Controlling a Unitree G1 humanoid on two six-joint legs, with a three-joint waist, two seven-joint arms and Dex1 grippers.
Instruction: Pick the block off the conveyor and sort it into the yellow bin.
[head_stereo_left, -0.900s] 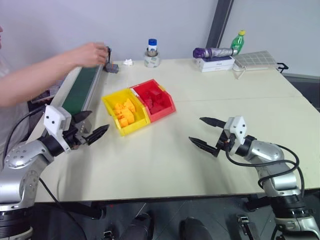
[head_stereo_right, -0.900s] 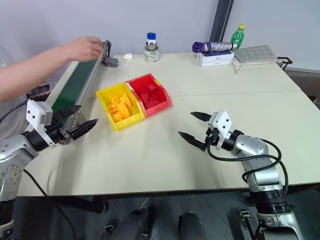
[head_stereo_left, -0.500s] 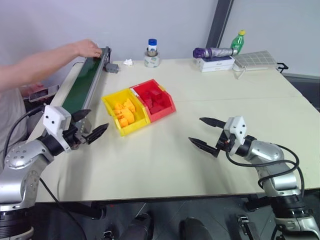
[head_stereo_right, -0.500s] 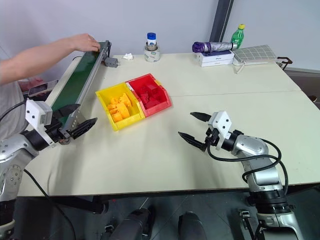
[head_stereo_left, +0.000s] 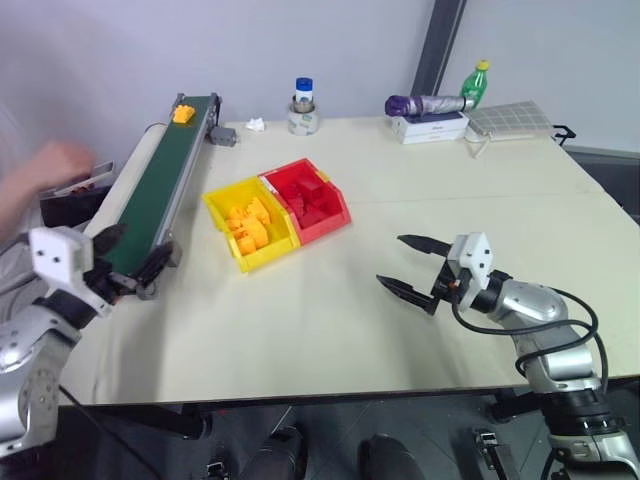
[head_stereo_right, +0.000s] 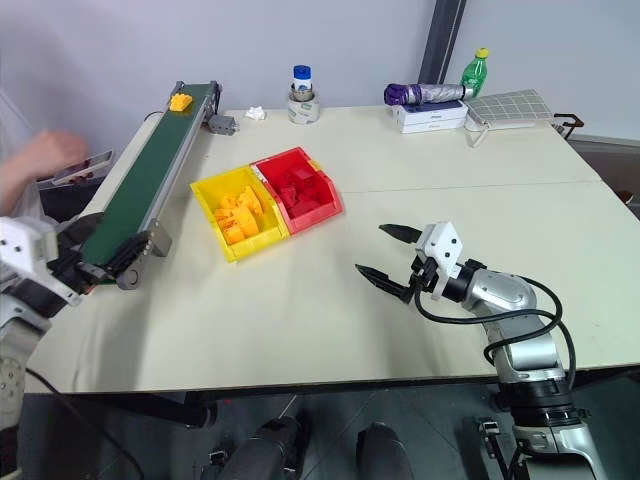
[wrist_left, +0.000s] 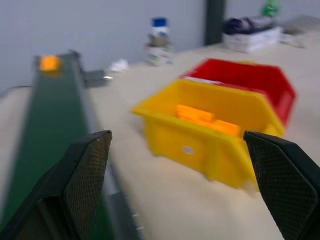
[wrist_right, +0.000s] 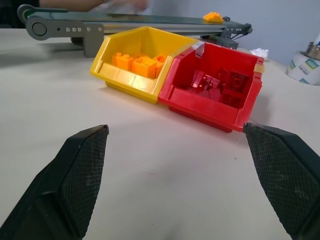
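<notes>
Yellow-orange block (head_stereo_left: 183, 113) sits at conveyor's (head_stereo_left: 150, 195) far end; left gripper (head_stereo_left: 128, 262) and right gripper (head_stereo_left: 415, 267) both spread apart, empty.

Arms: silver-grey metal shells, black joints, black cables looped by right gripper (head_stereo_left: 412, 270); white wrist cam blocks; black textured fingers (wrist_right: 75, 185).

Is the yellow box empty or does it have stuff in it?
Not empty. The yellow bin holds a pile of yellow-orange bricks, and its top is open.
</notes>
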